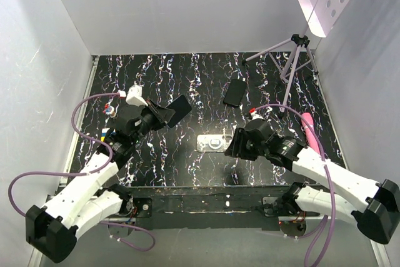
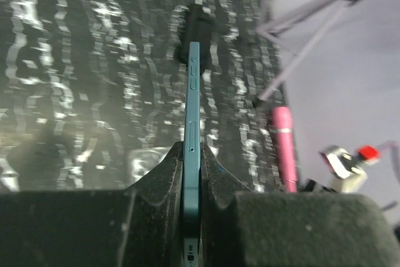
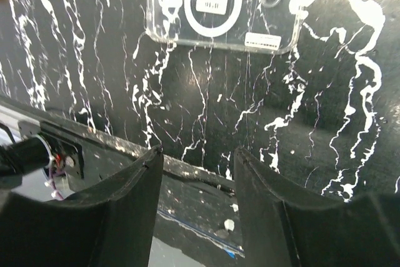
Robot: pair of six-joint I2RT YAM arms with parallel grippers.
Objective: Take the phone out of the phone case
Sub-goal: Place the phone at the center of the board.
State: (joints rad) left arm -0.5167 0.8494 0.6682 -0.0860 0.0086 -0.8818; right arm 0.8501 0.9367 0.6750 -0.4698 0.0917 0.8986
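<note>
- Top view: the left hand [image 1: 164, 115] is closed on the phone [image 1: 180, 108]. The phone juts out past its fingertips at a tilt and seems lifted off the worktop [image 1: 187, 79].
- The phone case [image 1: 215, 142], a clear shell, lies flat just ahead of the right hand [image 1: 232, 145]. We cannot tell whether they touch.
- A dark slab [image 1: 234, 92] lies well beyond the right hand. We cannot tell whether it is a phone or a case.
- Left wrist view: the phone [image 2: 192, 110] shows edge-on, with a bluish-grey rim and side buttons. The fingers [image 2: 164, 173] pinch it across its flat faces, its near end buried in the grip. No shell is around it.
- Right wrist view: the fingers [image 3: 137, 179] are partly open with nothing between them. The phone case [image 3: 219, 4] lies flat beyond the fingertips and is empty, with the marbled worktop showing through around its ring and labels.
- Our judgement: the separation looks done, and what remains is a safe set-down.
- We would lower the left hand slowly, touch the phone's far end onto bare worktop beside the case, tip it flat, then release.
- Glossy faces may slip in a fast wrist swing.
- The right hand should hold off from the case.
</note>
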